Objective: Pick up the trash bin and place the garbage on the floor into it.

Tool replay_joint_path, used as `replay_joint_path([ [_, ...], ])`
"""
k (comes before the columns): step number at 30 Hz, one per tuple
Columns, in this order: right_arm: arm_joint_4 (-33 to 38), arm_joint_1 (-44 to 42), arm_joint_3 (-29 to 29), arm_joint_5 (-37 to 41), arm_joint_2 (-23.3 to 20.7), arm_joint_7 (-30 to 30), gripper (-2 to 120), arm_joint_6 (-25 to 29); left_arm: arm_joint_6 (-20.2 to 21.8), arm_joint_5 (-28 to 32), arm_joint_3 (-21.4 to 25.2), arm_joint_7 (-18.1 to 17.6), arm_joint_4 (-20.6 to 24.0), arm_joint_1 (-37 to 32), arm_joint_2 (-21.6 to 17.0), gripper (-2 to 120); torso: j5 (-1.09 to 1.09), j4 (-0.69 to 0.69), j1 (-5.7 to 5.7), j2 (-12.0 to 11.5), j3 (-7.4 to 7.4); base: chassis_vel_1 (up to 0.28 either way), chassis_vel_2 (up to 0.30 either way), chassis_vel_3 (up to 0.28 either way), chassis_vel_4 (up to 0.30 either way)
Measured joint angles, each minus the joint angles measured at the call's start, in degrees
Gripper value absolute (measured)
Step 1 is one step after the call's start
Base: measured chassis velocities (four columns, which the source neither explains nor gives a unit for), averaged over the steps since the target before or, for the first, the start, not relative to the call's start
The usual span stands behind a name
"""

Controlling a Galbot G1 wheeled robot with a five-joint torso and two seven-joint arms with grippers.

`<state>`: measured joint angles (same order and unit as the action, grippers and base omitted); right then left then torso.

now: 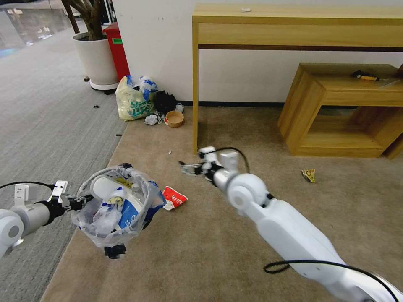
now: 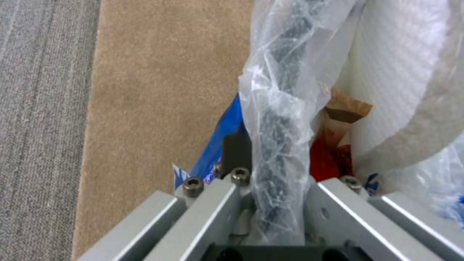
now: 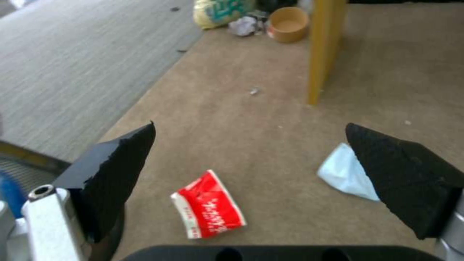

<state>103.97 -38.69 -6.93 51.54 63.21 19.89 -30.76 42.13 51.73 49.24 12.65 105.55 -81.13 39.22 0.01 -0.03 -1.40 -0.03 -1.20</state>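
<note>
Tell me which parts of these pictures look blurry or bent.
Head view: right pincer smeared by motion, table edges bowed. Left wrist view: bin liner close and soft. Right wrist view: wrapper fairly clear, far bowl hazy.

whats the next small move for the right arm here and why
Probably lower the right tool onto the white tissue: its jaws are open and empty above the carpet, and the tissue lies below them, near the trash bin that the left tool holds by the rim.
</note>
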Motion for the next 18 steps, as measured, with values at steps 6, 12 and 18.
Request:
replay_joint_path([
  [6,-0.7,-0.5,2.2,-0.2,0.4,0.0,100,0.4,0.0,-0.4,0.0,0.0,-0.1,-0.1,0.2,0,-0.01,0.03,0.0,0.0,0.0,0.0,0.0,0.0,0.0],
  [12,-2.0,0.0,3.1,-0.4,1.4,-0.1,100,0.4,0.0,-0.3,0.0,0.0,-0.1,0.0,-0.3,0,-0.01,0.02,0.0,0.0,0.0,0.0,0.0,0.0,0.0],
  [18,-2.7,0.1,3.0,-0.5,2.3,-0.1,100,0.4,0.0,-0.3,0.1,0.2,-0.3,-0.1,-0.6,0,-0.01,0.02,0.0,0.0,0.0,0.0,0.0,0.0,0.0],
])
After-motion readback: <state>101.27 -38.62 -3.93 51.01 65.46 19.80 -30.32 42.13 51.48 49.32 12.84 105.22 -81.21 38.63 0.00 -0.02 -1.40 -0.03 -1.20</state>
